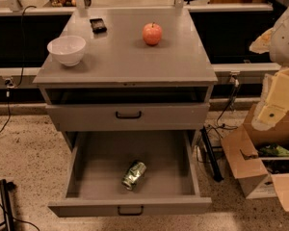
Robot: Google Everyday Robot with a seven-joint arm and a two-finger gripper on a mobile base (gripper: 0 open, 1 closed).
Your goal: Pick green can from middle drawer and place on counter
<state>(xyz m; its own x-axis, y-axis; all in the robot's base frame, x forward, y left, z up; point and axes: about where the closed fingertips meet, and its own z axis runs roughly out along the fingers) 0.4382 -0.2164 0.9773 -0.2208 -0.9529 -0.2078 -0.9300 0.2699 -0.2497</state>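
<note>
Speckled floor (24, 167) around a grey cabinet (209, 91), its bottom drawer (86, 207) pulled out toward us.
We see the green can (134, 175) lying on its side on the drawer's bare bottom, near the middle and closer to the front wall, touching none of the sides. On the tabletop (120, 57) stand a white bowl (66, 49) at the left, a red apple (152, 33) toward the back and a small black object (98, 25) behind the bowl, all apart. Our end effector (274, 100) hangs at the right edge of the view, beside the cabinet and above an open cardboard box (241, 162), well apart from the can; it is wide open.
</note>
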